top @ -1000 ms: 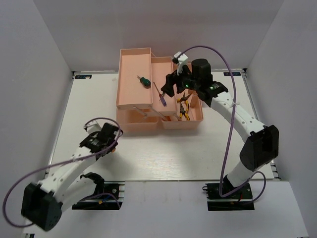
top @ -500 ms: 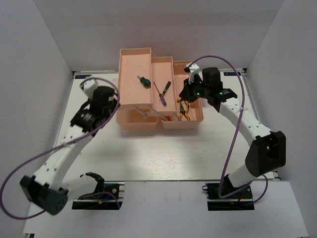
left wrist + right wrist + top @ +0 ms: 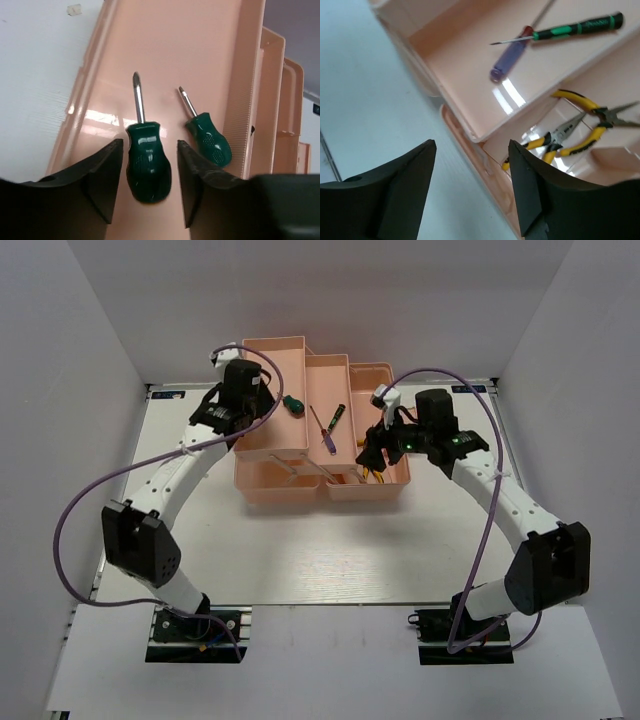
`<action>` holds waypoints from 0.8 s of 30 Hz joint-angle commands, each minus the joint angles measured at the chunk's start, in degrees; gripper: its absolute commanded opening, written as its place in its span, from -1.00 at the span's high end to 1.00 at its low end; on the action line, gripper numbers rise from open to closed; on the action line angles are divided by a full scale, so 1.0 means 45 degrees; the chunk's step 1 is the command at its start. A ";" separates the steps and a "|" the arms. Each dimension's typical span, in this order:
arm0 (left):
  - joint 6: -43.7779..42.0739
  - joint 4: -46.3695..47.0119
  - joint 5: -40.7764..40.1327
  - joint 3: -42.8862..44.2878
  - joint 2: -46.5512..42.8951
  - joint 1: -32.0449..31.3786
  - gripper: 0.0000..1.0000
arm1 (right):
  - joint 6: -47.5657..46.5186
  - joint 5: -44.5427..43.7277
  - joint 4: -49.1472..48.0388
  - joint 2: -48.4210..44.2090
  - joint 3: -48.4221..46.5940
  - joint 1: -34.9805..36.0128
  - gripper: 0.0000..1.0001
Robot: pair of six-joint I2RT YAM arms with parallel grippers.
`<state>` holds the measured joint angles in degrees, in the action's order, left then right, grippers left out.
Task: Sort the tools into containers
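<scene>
The salmon-pink toolbox [image 3: 290, 490] stands open at the far middle of the table. My left gripper [image 3: 260, 408] is open over its left tray [image 3: 170, 45]. A stubby green screwdriver [image 3: 147, 162] lies between the fingers with a gap on each side. A second green screwdriver [image 3: 210, 144] lies beside it [image 3: 292, 403]. The middle tray holds a purple-handled screwdriver [image 3: 509, 62] and a slim black-green one [image 3: 575, 27]. Two yellow-handled pliers [image 3: 580, 135] lie in the right compartment. My right gripper [image 3: 471, 145] is open and empty above the box's front right edge [image 3: 371, 453].
White walls close in the table on the left, right and back. The right arm's purple cable [image 3: 440, 375] arches over the toolbox's right end. Bare white table [image 3: 330, 550] lies between the toolbox and the arm bases.
My left arm has swung from the near left of the table up to the left tray. My right gripper has drawn back from the middle tray, leaving the black-green screwdriver there.
</scene>
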<state>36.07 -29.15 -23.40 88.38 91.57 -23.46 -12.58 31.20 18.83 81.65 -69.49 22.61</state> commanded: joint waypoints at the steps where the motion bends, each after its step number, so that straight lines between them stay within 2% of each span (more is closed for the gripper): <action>1: -0.0419 0.0461 0.1273 0.0847 0.0177 0.0136 -0.26 | -0.1753 0.2496 0.0346 -0.0410 -0.0006 -0.0025 -0.35; 2: -0.0554 0.0461 0.1274 0.0965 0.0179 0.0136 -0.37 | -0.2645 0.3177 0.0405 -0.0429 -0.0006 0.0014 -0.35; 5: -0.0808 0.0307 0.1391 0.1492 0.0179 0.0136 -0.44 | -0.4190 0.5050 0.0289 -0.0410 0.0208 0.0150 -0.22; 6: -0.0926 0.0305 0.1391 0.1609 -0.0053 0.0136 -0.44 | -0.4622 0.5561 0.0095 -0.0390 0.0421 0.0170 -0.03; 7: -0.1217 0.0189 0.1391 0.1726 -0.0269 0.0136 -0.44 | -0.5825 0.6707 0.0054 -0.0409 0.0733 0.0229 0.06; 8: -0.1336 0.0033 0.1024 0.1728 -0.0541 0.0136 -0.32 | -0.7036 0.6854 -0.0081 -0.0409 0.0871 0.0597 0.12; 9: -0.1337 -0.0084 0.0788 0.1437 -0.0892 0.0136 0.27 | -0.8093 0.6914 -0.0218 -0.0332 0.1202 0.0774 0.20; 10: -0.1337 -0.0260 0.0495 0.1164 -0.1882 0.0136 0.71 | -0.8606 0.6895 -0.0162 -0.0235 0.1147 0.0989 0.25; 11: -0.1337 -0.0377 -0.0126 0.0388 -0.2510 0.0136 1.00 | -0.9887 0.6759 -0.0026 0.0192 0.1108 0.1648 0.28; 13: -0.1221 -0.0496 -0.0715 -0.0630 -0.3916 0.0136 1.00 | -1.0542 0.6603 0.0736 0.0585 0.0503 0.2217 0.35; 14: -0.0930 -0.0882 -0.1279 -0.1641 -0.5392 0.0136 1.00 | -1.0777 0.6524 0.0911 0.0896 0.0347 0.2434 0.39; 15: -0.0617 -0.1234 -0.1575 -0.2096 -0.6084 0.0136 0.92 | -1.0972 0.6446 0.0913 0.1151 0.0094 0.2804 0.39; 16: -0.0131 -0.2011 -0.2023 -0.2951 -0.6768 0.0136 0.36 | -1.1071 0.6329 0.0855 0.1269 -0.0063 0.3194 0.42; 17: 0.0164 -0.2483 -0.2162 -0.3347 -0.7393 0.0136 0.05 | -1.1323 0.6116 0.0874 0.1522 -0.0142 0.3391 0.44; 19: 0.0983 -0.3537 -0.2281 -0.4186 -0.8971 0.0136 -0.40 | -1.1695 0.5763 0.0468 0.1854 -0.0299 0.4250 0.45; 20: 0.1683 -0.3949 -0.2281 -0.5119 -0.9446 0.0136 -0.44 | -1.1794 0.5568 0.0251 0.1992 -0.0183 0.4446 0.39; 21: 0.2058 -0.4571 -0.2126 -0.5611 -0.9876 0.0136 -0.47 | -1.1775 0.4464 -0.0157 0.2051 -0.0066 0.4912 0.31; 22: 0.2487 -0.4887 -0.1970 -0.6061 -1.0692 0.0136 -0.50 | -1.1562 0.3989 -0.1862 0.2264 0.0438 0.5361 0.23; 24: 0.3403 -0.5318 -0.1501 -0.7351 -1.1439 0.0136 -0.50 | -1.1502 0.2469 -0.2832 0.2442 0.0618 0.5909 0.04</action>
<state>43.29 -43.29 -31.35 62.04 40.69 -22.98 -61.78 50.92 16.27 91.59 -67.48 45.98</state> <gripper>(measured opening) 0.747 0.458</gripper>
